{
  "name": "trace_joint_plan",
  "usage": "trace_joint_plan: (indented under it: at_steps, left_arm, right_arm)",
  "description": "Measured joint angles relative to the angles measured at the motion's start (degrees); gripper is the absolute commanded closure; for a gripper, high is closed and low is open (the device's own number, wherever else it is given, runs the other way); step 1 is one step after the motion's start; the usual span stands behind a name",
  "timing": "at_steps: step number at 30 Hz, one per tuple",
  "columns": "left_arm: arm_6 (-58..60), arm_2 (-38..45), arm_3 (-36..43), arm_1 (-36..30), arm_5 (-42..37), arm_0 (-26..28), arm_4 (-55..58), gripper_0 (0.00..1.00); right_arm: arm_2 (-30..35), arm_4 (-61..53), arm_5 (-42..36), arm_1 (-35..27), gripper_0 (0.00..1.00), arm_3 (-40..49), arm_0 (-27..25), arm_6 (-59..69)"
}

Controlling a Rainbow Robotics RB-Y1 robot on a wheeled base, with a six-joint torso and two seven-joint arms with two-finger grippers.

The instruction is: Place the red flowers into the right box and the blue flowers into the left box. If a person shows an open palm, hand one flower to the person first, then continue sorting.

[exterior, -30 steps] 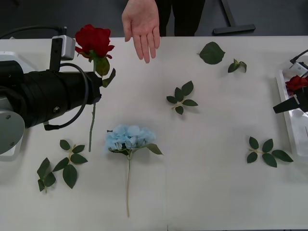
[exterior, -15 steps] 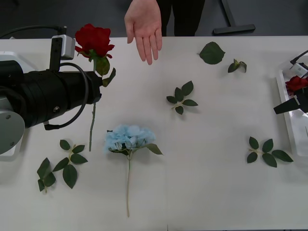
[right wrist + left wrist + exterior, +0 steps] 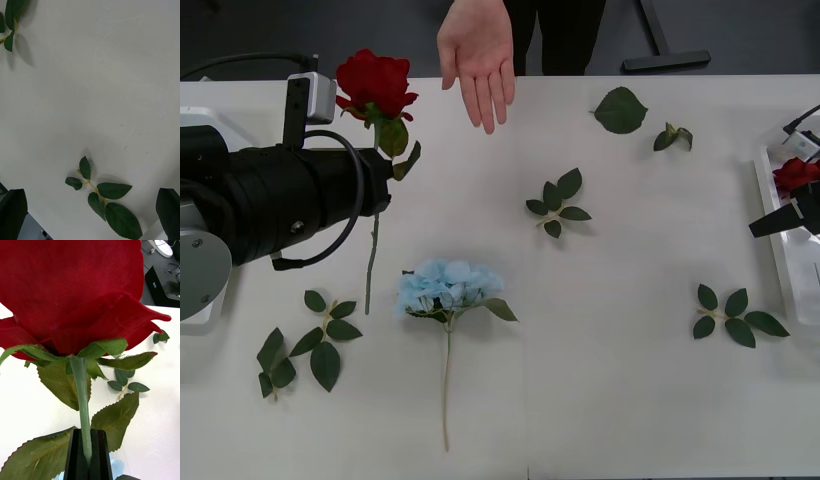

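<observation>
**Left gripper holds a red rose up near an open palm**

The left gripper (image 3: 87, 453) is clamped on the green stem of a red rose (image 3: 375, 85), its two black fingers (image 3: 99, 457) pressed together with the stem pinched between them. In the front view the rose stands upright at the far left of the white table (image 3: 620, 380), bloom on top and the stem's lower end hanging below the arm.

Just right of the bloom, at the table's far edge, a person's hand (image 3: 477, 55) reaches in with the palm up and open, fingers extended and close together.

A pale-blue hydrangea (image 3: 448, 287) lies flat near the middle of the table, its thin stem pointing toward the near edge.

At the right edge sits a smooth white tray (image 3: 777, 240) with another red rose (image 3: 793, 173) in it. The right gripper (image 3: 92, 213) hovers above the table beside that tray, its black fingers spread wide and holding nothing, with a loose leaf sprig (image 3: 101, 195) lying between them.
</observation>
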State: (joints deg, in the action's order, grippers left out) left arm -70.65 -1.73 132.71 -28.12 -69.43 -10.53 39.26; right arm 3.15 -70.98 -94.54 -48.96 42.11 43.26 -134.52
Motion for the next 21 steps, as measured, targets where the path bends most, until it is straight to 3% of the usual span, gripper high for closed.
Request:
trace_joint_plan:
  at_steps: [21]
  left_arm:
    - [0.0, 0.0, 0.0, 0.0, 0.0, 0.0, 0.1, 1.00]
  right_arm:
    - [0.0, 0.1, 0.0, 0.0, 0.00, 0.0, 0.0, 0.0]
